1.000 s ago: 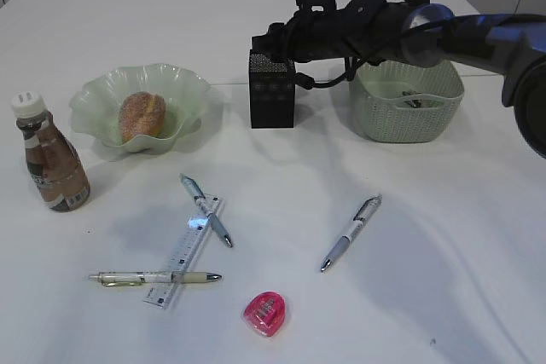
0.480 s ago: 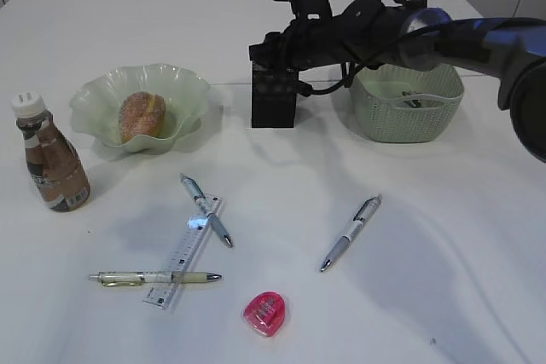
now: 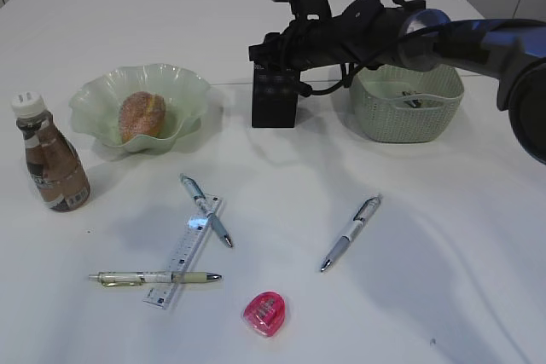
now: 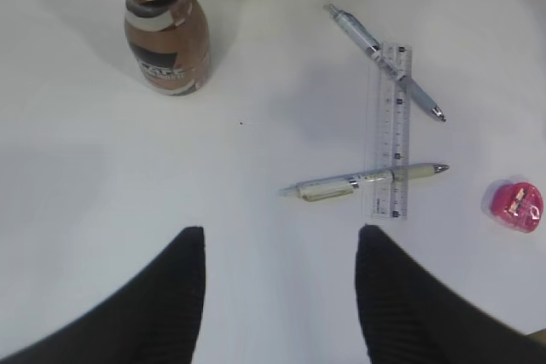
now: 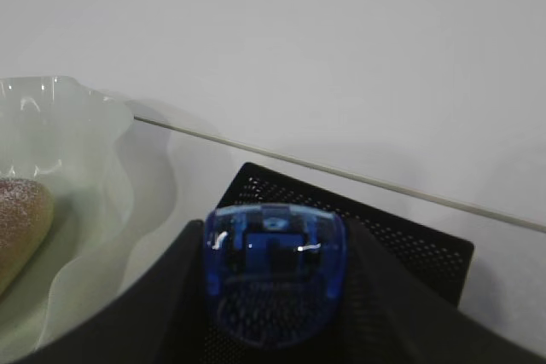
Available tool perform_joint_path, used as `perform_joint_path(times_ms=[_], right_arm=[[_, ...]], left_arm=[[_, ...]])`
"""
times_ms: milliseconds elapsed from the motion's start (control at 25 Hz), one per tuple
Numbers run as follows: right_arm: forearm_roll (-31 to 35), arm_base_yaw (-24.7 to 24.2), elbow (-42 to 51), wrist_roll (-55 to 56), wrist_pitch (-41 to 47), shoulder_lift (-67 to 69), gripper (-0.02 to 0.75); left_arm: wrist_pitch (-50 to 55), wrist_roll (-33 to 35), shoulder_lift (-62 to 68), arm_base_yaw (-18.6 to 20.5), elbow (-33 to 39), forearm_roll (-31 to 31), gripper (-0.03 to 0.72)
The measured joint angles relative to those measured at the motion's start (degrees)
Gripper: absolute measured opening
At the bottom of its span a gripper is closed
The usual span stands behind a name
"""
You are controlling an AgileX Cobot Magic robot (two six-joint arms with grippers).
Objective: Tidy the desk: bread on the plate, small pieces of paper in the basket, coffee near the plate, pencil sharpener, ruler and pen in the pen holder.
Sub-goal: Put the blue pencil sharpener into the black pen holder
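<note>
Right end effector [image 5: 273, 296]: clamped on a blue sharpener [image 5: 273, 274], right above the mouth of the black pen holder [image 3: 273, 95].
Left end effector [image 4: 280, 253]: fingers apart, nothing between them, hanging over bare worktop [image 4: 85, 193].
Bread [image 3: 142, 115]: in the green dish [image 3: 94, 95].
Coffee bottle [image 3: 51, 164]: left of the dish.
Basket [image 3: 408, 108]: right of the holder, partly behind the arm.
Loose on the worktop: three pens [image 3: 206, 210] [image 3: 154, 277] [image 3: 351, 233], two lying across the ruler [image 3: 182, 251]; a pink sharpener [image 3: 264, 313] nearby.

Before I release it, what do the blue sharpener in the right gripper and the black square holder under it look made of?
Blue pencil sharpener: translucent glossy plastic, judging by the glints and the inner parts showing through. Black square pen holder: matte perforated sheet, probably metal mesh; fine regular holes cover its walls.
</note>
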Motion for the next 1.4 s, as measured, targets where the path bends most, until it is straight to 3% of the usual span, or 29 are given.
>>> perform_joint_path(times_ms=[1080, 1400], right_arm=[[1.4, 0.0, -1.5, 0.0, 1.0, 0.0, 0.407], [-1.9, 0.0, -9.8, 0.0, 10.9, 0.0, 0.407]], left_arm=[[-1.0, 0.0, 0.0, 0.0, 0.0, 0.8, 0.394], [-1.1, 0.0, 0.0, 0.0, 0.0, 1.0, 0.394]])
